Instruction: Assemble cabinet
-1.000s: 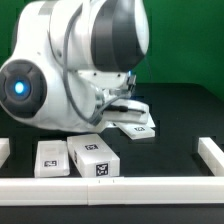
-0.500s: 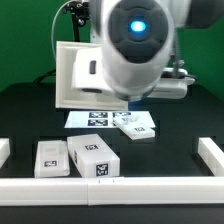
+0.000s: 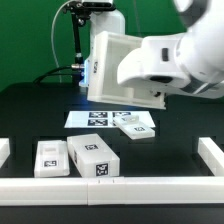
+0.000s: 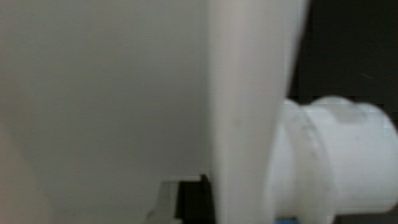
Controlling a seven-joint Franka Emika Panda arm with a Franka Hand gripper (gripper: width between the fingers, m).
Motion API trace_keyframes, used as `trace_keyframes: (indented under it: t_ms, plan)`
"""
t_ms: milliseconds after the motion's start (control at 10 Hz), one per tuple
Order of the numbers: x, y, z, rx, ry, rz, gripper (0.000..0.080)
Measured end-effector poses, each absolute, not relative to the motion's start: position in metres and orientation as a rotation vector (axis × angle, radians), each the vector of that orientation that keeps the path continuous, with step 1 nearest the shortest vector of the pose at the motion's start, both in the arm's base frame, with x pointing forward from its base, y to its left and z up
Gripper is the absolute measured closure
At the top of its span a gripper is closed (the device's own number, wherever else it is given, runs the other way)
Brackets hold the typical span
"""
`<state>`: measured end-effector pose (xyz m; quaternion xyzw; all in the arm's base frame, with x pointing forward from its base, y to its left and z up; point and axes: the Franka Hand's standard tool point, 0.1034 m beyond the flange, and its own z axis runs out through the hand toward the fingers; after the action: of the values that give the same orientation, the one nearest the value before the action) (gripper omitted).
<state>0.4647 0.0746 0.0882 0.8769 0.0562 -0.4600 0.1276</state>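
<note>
The cabinet (image 3: 112,66), a large white box-shaped frame, hangs tilted in the air above the back of the black table. My gripper (image 3: 150,88) reaches in from the exterior view's right and is shut on the cabinet's right side; its fingers are mostly hidden by the hand and the frame. In the wrist view a white wall of the cabinet (image 4: 125,100) fills most of the picture at very close range. A white rounded part (image 4: 338,160) sits beside it and a small dark patch shows at the lower edge.
The marker board (image 3: 92,118) lies flat under the cabinet, with a small white tagged part (image 3: 136,127) at its right end. Two white tagged drawer blocks (image 3: 51,158) (image 3: 93,157) lie near the front. White rails (image 3: 110,187) border the front and both sides.
The arm has swung from the exterior view's left to its right. The cabinet has come up and moved right with it, turning as it went. The parts on the table have not moved.
</note>
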Motion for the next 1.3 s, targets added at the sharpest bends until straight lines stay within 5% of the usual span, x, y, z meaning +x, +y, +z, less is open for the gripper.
trace_keyframes:
  t_ms: [1000,1300]
  plan:
    - [0.486,0.077,0.095,2.737,-0.062,-1.249,0.0770]
    - [0.512,0.086,0.091,2.945,-0.194,-0.943,0.0770]
